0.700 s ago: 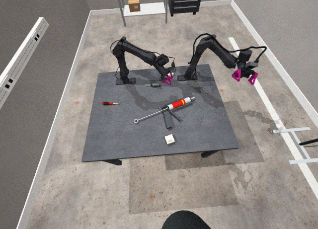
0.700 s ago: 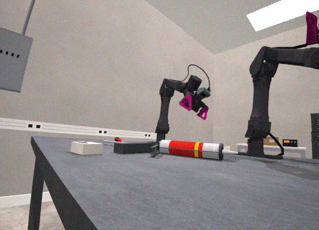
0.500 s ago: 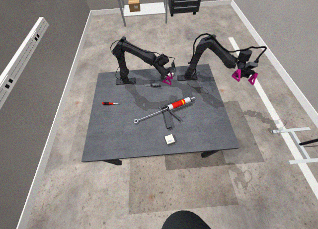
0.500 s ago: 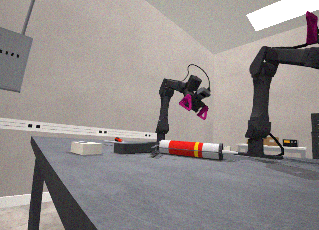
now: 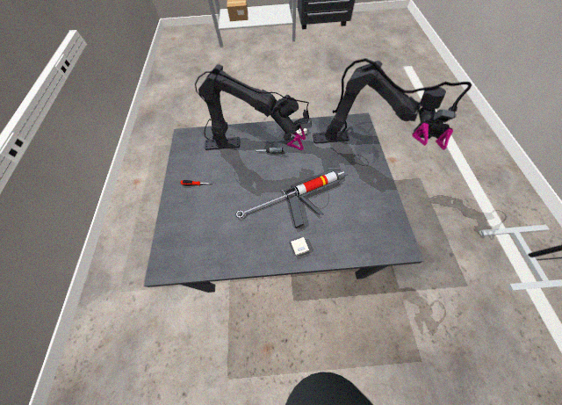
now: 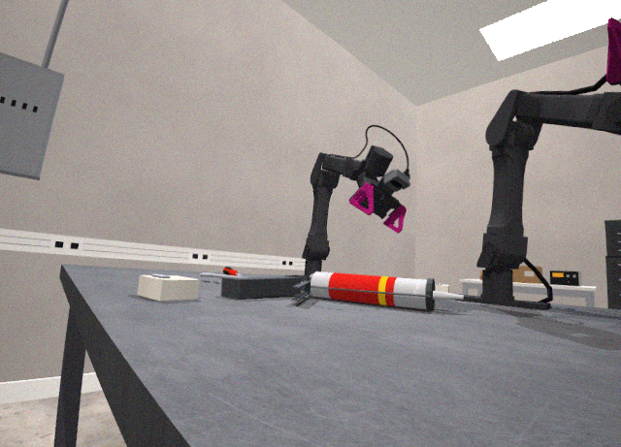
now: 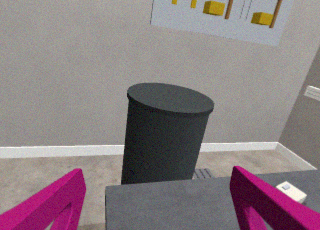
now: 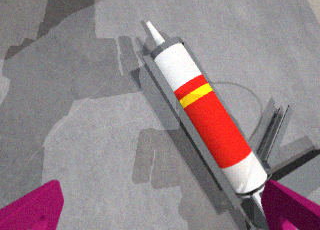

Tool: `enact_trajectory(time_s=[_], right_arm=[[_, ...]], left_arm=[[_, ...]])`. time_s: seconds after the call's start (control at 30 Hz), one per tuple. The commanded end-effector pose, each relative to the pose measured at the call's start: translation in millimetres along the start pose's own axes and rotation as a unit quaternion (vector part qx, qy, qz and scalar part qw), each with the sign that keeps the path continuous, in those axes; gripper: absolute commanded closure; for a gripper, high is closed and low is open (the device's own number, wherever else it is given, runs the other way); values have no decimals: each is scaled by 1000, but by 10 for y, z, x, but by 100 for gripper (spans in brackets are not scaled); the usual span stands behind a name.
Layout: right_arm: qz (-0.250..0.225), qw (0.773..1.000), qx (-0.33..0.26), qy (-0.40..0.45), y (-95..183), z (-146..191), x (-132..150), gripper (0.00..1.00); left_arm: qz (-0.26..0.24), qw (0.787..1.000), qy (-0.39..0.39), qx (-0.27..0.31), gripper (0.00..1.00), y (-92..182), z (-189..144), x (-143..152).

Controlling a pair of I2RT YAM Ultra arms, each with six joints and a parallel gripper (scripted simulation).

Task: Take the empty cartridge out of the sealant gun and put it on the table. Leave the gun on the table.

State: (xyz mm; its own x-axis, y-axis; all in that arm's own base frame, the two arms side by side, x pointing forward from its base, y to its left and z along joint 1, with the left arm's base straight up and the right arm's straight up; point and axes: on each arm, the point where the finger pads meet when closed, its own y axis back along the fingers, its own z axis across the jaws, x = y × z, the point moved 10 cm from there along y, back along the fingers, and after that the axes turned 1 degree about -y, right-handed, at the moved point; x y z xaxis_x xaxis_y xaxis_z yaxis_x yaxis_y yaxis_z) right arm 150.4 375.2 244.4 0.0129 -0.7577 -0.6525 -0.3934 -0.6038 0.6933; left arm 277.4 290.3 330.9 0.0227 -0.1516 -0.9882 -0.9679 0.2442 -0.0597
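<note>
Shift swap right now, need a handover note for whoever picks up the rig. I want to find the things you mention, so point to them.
Left tool (image 5: 434,141) (image 6: 614,51) (image 7: 156,172): open, nothing held, out past the table's edge.
Right tool (image 5: 298,140) (image 6: 380,214) (image 8: 162,186): open, nothing held, raised over the table (image 5: 204,242) (image 6: 301,372) (image 7: 160,205) (image 8: 100,140).
Sealant gun (image 5: 296,212) (image 6: 263,287) (image 8: 296,162): lying on the table.
Cartridge (image 5: 314,183) (image 6: 350,288) (image 8: 212,125): red and white with a yellow band, in the gun.
Done: no removal; gun is on the table as wanted.
Left: take the cartridge out, set it on the table, leave the gun there.
</note>
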Motion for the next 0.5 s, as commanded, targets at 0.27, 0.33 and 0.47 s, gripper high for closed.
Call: enact_trajectory(time_s=[0.27, 0.33, 0.47], right_arm=[[-60, 995, -77, 25, 191, -386, 162, 0], [-63, 993, -94, 26, 220, -507, 248, 0], [-76, 991, -106, 26, 266, -653, 293, 0]], left_arm=[[12, 995, -22, -93, 26, 10, 26, 3], [24, 992, -31, -119, 26, 14, 43, 1], [44, 988, -37, -142, 26, 22, 46, 29]])
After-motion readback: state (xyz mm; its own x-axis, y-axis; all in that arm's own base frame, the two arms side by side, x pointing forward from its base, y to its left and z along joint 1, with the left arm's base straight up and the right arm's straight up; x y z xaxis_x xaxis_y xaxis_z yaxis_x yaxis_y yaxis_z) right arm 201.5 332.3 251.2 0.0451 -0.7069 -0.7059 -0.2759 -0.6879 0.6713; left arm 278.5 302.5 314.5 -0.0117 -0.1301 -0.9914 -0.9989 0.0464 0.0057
